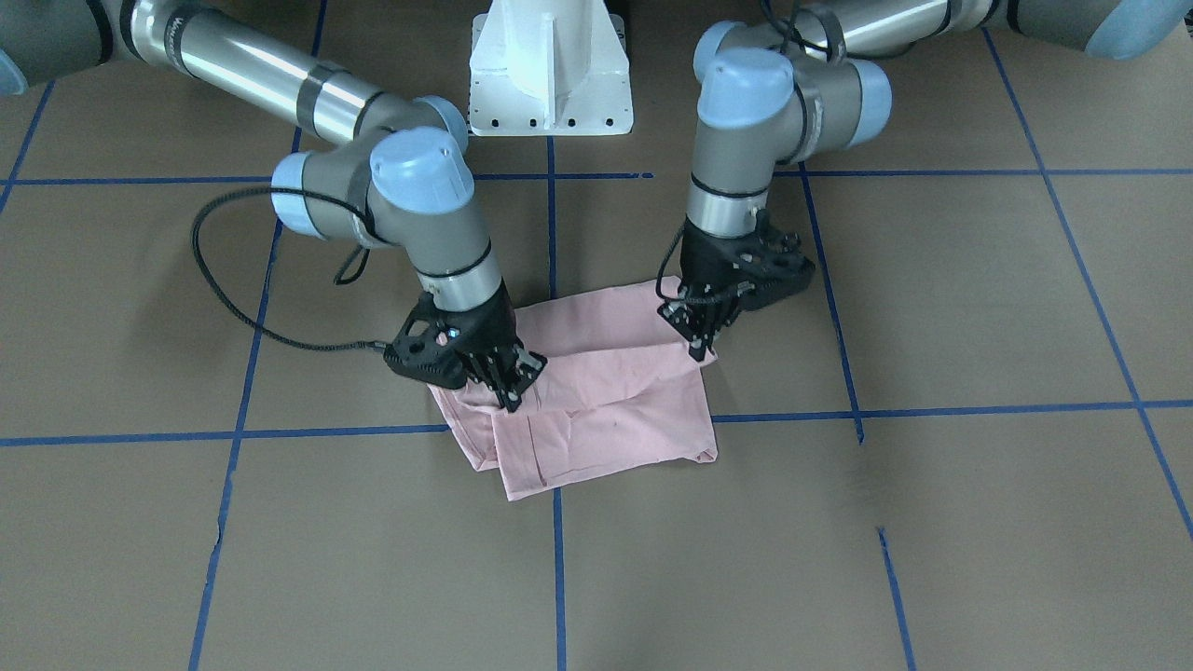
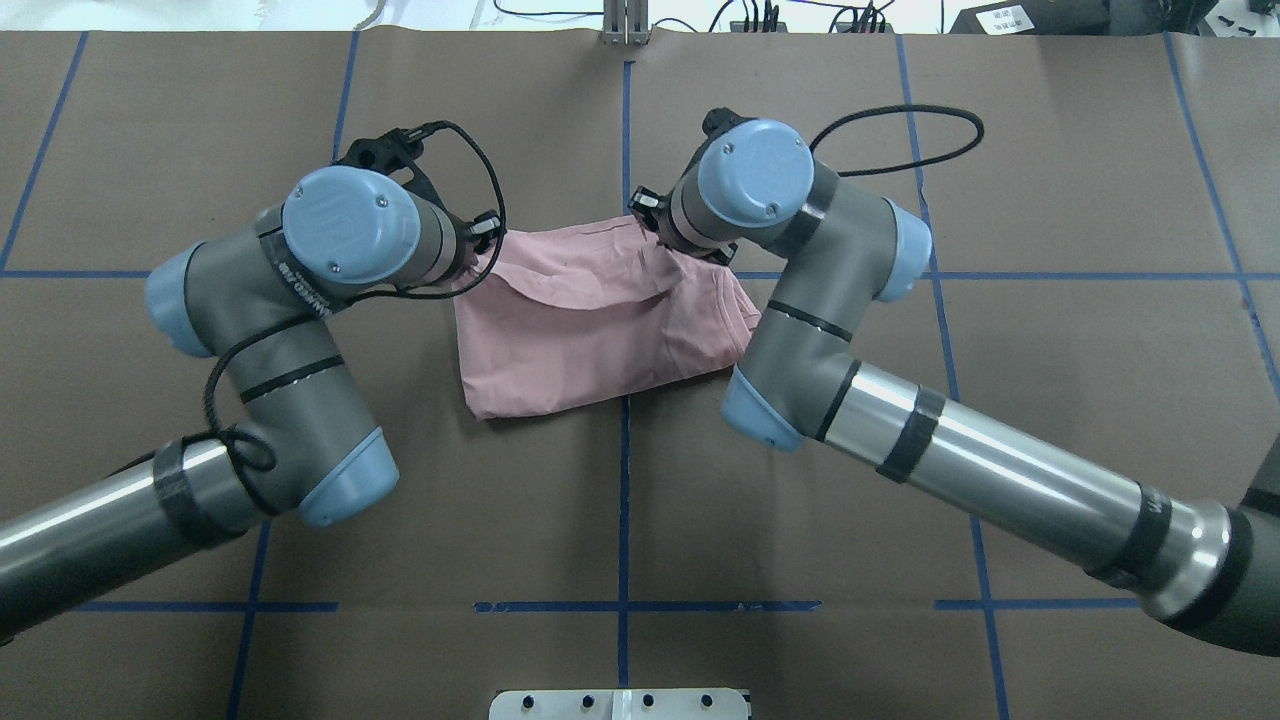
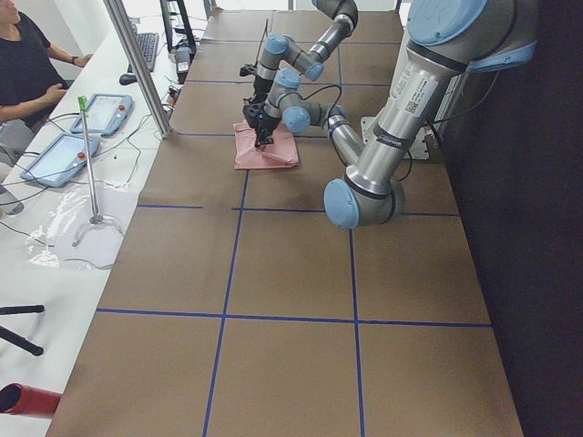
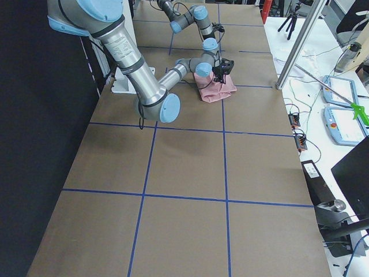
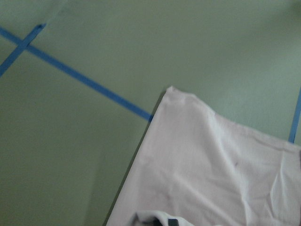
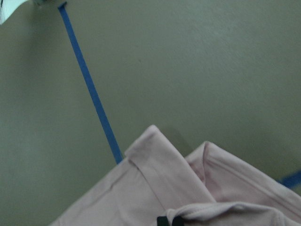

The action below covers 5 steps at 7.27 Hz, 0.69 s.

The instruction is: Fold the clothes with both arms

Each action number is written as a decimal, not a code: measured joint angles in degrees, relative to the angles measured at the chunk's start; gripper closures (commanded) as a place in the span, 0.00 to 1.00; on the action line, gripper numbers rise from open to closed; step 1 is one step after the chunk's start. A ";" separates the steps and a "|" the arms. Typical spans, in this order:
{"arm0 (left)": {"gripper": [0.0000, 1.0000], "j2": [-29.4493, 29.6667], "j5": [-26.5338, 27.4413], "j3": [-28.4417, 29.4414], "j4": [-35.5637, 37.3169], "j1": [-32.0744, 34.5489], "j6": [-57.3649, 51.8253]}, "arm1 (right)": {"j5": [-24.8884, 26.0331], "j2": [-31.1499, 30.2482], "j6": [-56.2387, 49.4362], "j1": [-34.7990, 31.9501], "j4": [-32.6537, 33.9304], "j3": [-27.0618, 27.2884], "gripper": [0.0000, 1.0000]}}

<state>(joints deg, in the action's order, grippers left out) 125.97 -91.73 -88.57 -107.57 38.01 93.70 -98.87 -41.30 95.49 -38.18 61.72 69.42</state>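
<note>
Pale pink on brown paper: the T-shirt (image 1: pixel 606 410), folded into a rumpled packet of overlapping layers, near the middle of the table (image 1: pixel 932 559), astride a crossing of blue tape lines (image 1: pixel 932 408) and a little way out from the white pedestal block (image 1: pixel 550 75). On the shirt's side toward the robot's left, the left gripper (image 1: pixel 697 347), fingers pressed together on a corner of the top layer. On the opposite side, the right gripper (image 1: pixel 512 396), likewise pinched tight on a gathered edge of cloth. From overhead, hardly any claw to see (only black slivers beside the blue caps): wrist joints of the left arm (image 2: pixel 290 340) and right arm (image 2: pixel 800 300) beside both pinch points, the right arm's elbow covering the shirt's corner on that side. Looped black cable (image 1: pixel 317 349) trailing off the right wrist, clear of the cloth. In both wrist views, blurred pink folds, brown paper and tape, with a dark speck at the bottom edge against bunched fabric. Beyond the table's long edge across from the robot, a white bench with a seated person (image 3: pixel 27 64), two control tablets (image 3: pixel 105 114), a slanted metal post (image 3: pixel 137 64) and a thin stand (image 3: pixel 88 164) with a green tip, all well apart from shirt and arms.
</note>
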 measured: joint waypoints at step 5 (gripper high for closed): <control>0.00 3.43 -1.19 15.78 -14.25 6.90 -7.26 | -3.26 5.83 -8.36 -8.46 -5.35 -15.22 0.00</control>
<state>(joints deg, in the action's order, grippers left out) 129.40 -92.91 -72.79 -121.82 44.92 86.45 -102.13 -35.47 87.13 -46.64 56.37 54.20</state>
